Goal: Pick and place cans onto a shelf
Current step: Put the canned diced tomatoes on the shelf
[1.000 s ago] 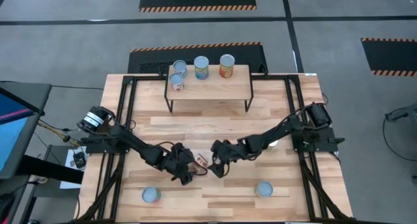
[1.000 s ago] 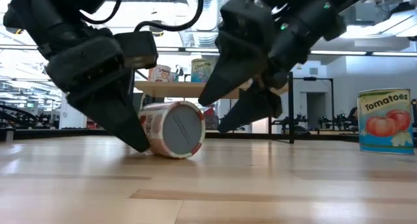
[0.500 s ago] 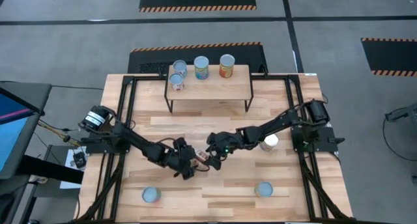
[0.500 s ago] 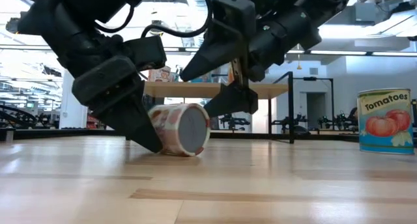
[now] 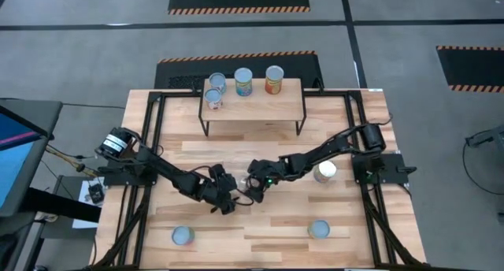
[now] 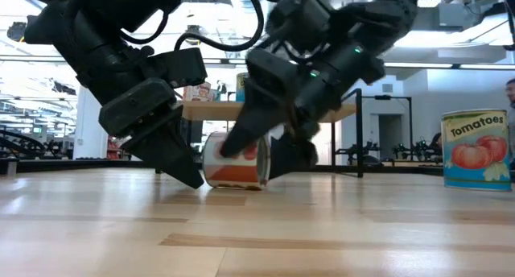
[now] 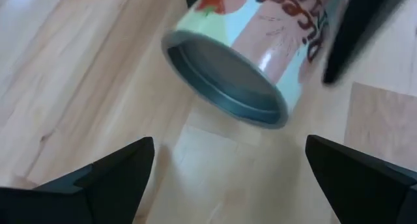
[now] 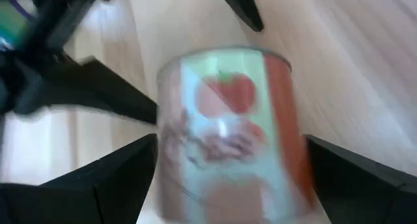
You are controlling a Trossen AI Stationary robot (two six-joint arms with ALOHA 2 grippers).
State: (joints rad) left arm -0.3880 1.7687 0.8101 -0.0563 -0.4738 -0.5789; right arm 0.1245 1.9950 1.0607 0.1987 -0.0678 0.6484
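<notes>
A pink-red tomato can [image 5: 242, 190] lies on its side on the table mid-way between my two grippers. In the left wrist view its round end [image 7: 225, 81] faces my left gripper [image 7: 229, 146], which is open just short of it, on its left. My right gripper [image 8: 231, 140] is open and reaches over the can from the table's right, one finger on either side of its label [image 8: 228, 120]. The shelf [image 5: 260, 104] stands at the far edge with several cans on it [image 5: 243, 82]. My left gripper's lower finger [image 6: 181, 160] stands right beside the can's left end [image 6: 211, 168]; I cannot tell whether it touches. My right gripper straddles the can's side [image 8: 273, 107], slanting down from the table's right; I cannot tell whether its fingers touch the label. The can rests on the table.
A white-topped can [image 5: 324, 172] stands under the right arm. Two more cans stand near the front edge [image 5: 183, 236] [image 5: 319, 229]. A tomato can [image 6: 476, 148] stands at the right in the low view. Black rails run along the table's sides.
My right gripper has gone toward the table's left and down over the can. The can has turned about on the table: its round end faced the near edge, now its side does. It has also slid a little toward the table's right. My left gripper has followed it.
</notes>
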